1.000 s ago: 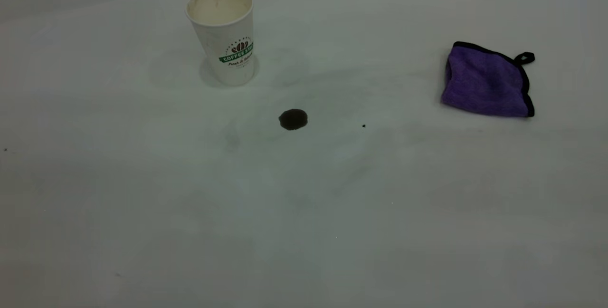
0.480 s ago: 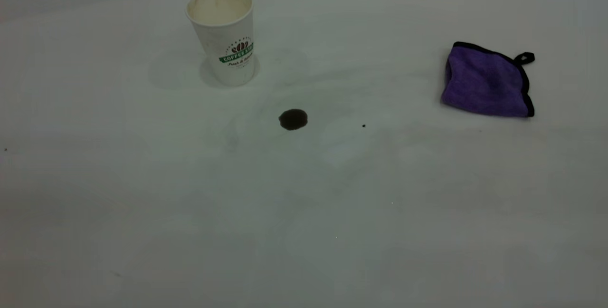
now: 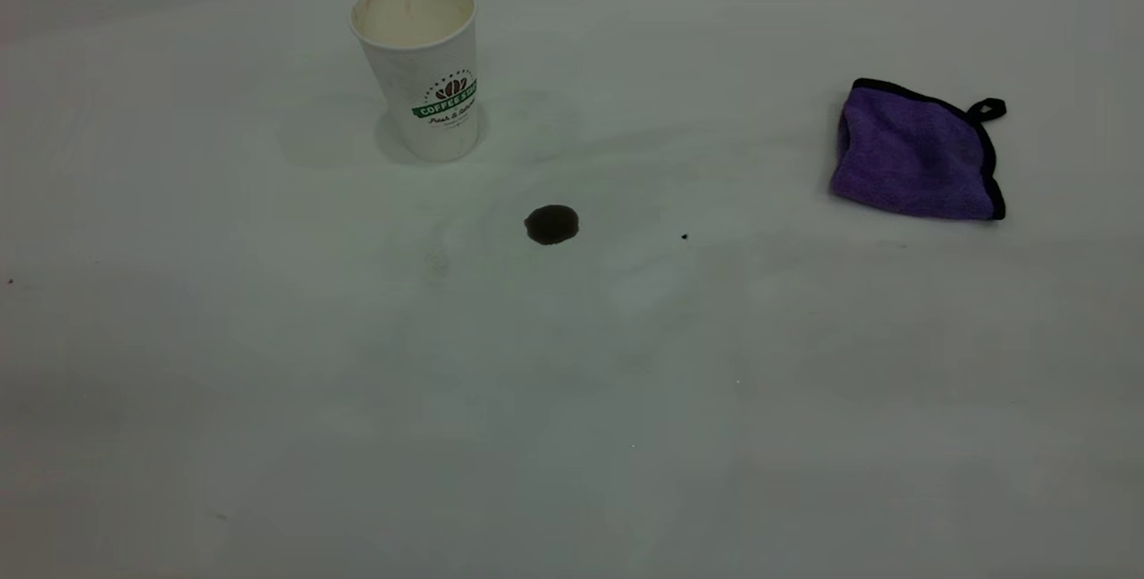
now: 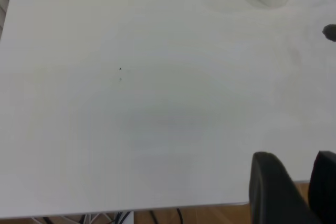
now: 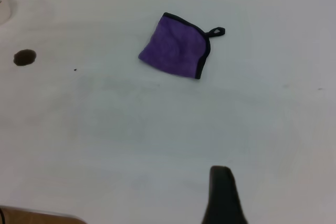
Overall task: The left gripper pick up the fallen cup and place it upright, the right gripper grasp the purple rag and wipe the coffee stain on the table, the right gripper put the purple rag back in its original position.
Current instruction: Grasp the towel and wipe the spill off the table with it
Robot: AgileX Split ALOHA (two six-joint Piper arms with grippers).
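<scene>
The cup [image 3: 420,61] stands upright; next, the right end effector [image 5: 223,195], grip state unreadable, must reach the purple rag [image 3: 916,153], right of the coffee stain [image 3: 551,224].

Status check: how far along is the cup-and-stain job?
Done: cup stands upright. In hand: nothing held; the left tool is back by the table edge, and the right tool is short of the rag. Left: grab rag, wipe stain, return rag.
</scene>
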